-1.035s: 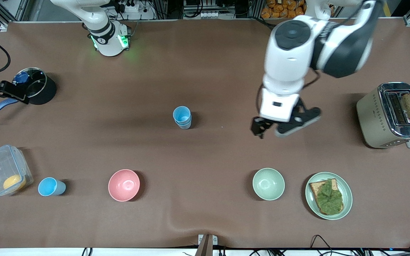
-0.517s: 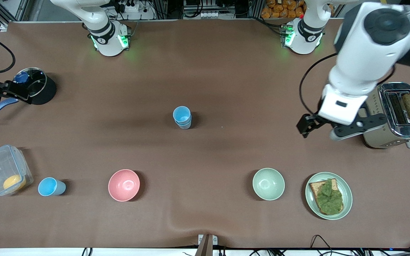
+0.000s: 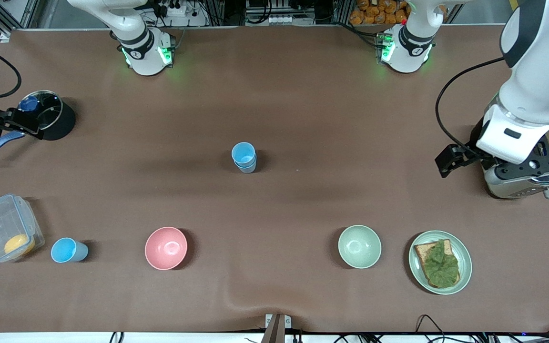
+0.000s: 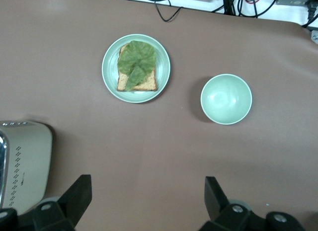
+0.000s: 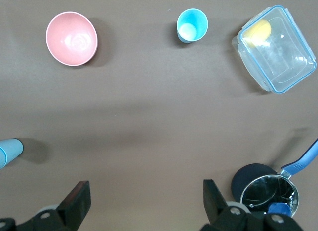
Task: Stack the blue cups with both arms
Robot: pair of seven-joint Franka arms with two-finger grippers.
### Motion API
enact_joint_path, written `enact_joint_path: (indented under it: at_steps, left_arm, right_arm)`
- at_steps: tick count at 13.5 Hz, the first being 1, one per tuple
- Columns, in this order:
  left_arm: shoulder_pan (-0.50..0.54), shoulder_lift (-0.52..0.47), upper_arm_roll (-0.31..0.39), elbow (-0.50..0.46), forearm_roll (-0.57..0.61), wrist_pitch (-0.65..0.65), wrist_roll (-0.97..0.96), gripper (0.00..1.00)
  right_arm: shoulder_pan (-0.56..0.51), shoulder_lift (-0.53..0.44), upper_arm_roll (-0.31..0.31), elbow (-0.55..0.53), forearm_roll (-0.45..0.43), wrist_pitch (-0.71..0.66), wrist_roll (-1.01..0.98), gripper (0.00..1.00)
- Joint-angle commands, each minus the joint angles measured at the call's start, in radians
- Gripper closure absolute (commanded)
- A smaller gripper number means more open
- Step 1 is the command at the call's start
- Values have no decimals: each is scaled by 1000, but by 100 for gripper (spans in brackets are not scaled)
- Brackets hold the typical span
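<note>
Light-blue plastic tumblers, two nested (image 3: 244, 157), stand mid-table, well apart from both grippers' fingers; a third light-blue tumbler (image 3: 67, 250) sits beside the clear lidded container (image 3: 6, 227). The left gripper (image 4: 146, 198) hangs over the beige toaster (image 3: 517, 183), fingers (image 4: 79, 193) spread wide, empty. The right gripper (image 5: 144, 198) hovers by the black saucepan (image 5: 261, 186), fingers (image 5: 78, 197) apart, holding nothing

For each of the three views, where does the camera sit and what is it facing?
Front: high across the table, facing both arm bases; shows stacked blue cups, the left gripper over the toaster.
Left wrist: on the left arm, looking down at the green bowl and sandwich plate; open fingers show.
Right wrist: looking down at the pink bowl and single blue cup; open fingers.
Shared: both bowls also appear in front.
</note>
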Motion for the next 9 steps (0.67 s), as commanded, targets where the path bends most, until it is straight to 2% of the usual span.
enact_joint_path:
  at_steps: [1, 3, 5, 9]
  left_arm:
    - [34, -55, -11, -19, -23, -48, 32, 0]
    - [31, -88, 8, -26, -69, -53, 81, 0]
    - [-14, -113, 100, -26, -106, -77, 158, 0]
    - [-31, -135, 151, -25, -130, -131, 221, 0]
  right_arm:
    - [8, -5, -1, 6, -22, -2, 3, 0]
    - [11, -5, 0, 7, -21, -2, 3, 0]
    - [14, -5, 0, 7, -21, -5, 3, 0]
    - [14, -5, 0, 7, -21, -5, 3, 0]
